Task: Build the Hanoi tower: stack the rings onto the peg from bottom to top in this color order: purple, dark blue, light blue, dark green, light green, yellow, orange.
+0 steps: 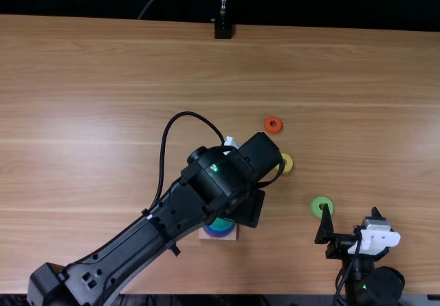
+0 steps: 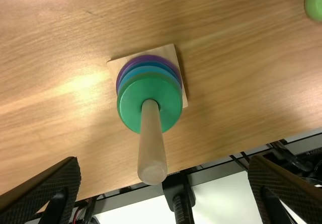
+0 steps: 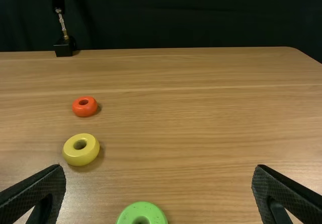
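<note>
In the top view my left gripper (image 1: 246,208) is over the peg's base (image 1: 218,235). The left wrist view has this gripper (image 2: 163,160) open, with the peg (image 2: 151,148) between its fingers, untouched. Around the peg, bottom to top, lie the purple ring (image 2: 121,75), dark blue ring, light blue ring and dark green ring (image 2: 132,99). My right gripper (image 1: 350,211) stands open near the light green ring (image 1: 318,206); in its own wrist view the gripper (image 3: 160,167) holds nothing. Farther off are the yellow ring (image 3: 81,150) and orange ring (image 3: 84,106).
A black stand (image 1: 223,29) is at the table's far edge. My left arm stretches from the lower left across the near middle of the table (image 1: 103,113), with a cable looping beside it. A metal rail (image 2: 121,200) runs along the near edge.
</note>
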Controlling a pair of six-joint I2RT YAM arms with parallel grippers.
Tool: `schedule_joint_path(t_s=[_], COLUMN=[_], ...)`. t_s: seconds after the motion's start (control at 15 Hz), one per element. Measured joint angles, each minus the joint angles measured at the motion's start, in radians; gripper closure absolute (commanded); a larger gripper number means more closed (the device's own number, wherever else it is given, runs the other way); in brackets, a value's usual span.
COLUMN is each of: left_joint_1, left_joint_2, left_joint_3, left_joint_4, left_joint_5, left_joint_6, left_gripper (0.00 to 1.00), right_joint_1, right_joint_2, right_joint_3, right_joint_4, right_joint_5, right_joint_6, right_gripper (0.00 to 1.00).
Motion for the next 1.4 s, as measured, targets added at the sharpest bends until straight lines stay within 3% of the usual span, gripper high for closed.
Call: schedule_joint_path(t_s=[0.33,0.53,0.87,1.13,1.4], left_joint_1=[0.081,0.181,0.445,0.621,0.71], left_joint_2=[0.0,0.0,-0.005,-0.212,-0.443], left_joint_3=[0.014,0.116,0.123,-0.182,-0.599], left_joint_4=[0.0,0.085,0.209,0.451,0.867], left_joint_5=[0.0,0.0,0.0,-0.004,-0.003], left_joint_6=[0.011,0.115,0.29,0.428,0.473], left_gripper=[0.0,0.0,0.0,0.0,0.0], right_joint_1=[0.0,0.0,0.0,0.0,0.0], right_joint_2=[0.0,0.0,0.0,0.0,0.0], right_joint_3=[0.0,0.0,0.0,0.0,0.0], right_joint_4=[0.0,0.0,-0.001,0.0,0.0], right_joint_5=[0.0,0.0,0.0,0.0,0.0], right_joint_6=[0.0,0.0,0.0,0.0,0.0], right_gripper=[0.0,0.0,0.0,0.0,0.0])
